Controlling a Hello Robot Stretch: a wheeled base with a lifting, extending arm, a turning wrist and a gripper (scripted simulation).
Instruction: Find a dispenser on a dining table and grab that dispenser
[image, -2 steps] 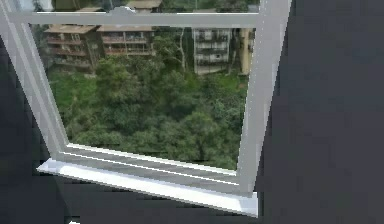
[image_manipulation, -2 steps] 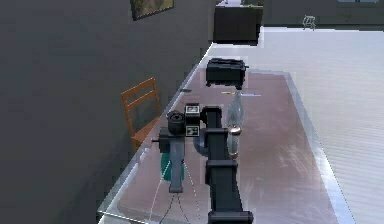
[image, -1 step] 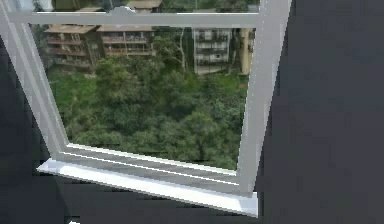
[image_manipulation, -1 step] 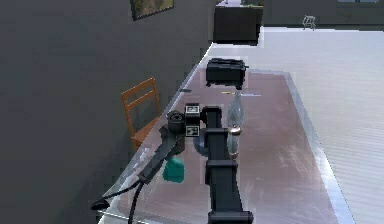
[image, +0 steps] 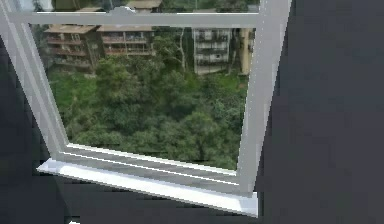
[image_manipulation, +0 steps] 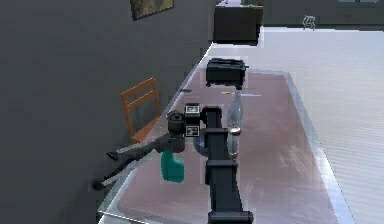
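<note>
The arm (image_manipulation: 222, 185) partly hides a clear bottle (image_manipulation: 236, 128); whether the gripper (image_manipulation: 104, 170) holds the teal dispenser (image_manipulation: 173, 167) is unclear.

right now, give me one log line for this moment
ahead: window | gripper near teal dispenser on dining table | hold: cannot tell | clear bottle near arm

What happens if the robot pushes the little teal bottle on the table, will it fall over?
The teal bottle looks short and squat, so it would probably slide rather than tip. The tabletop looks smooth and shiny, so it may slip easily. It stands near the table's edge, so a hard push might knock it off.
</note>
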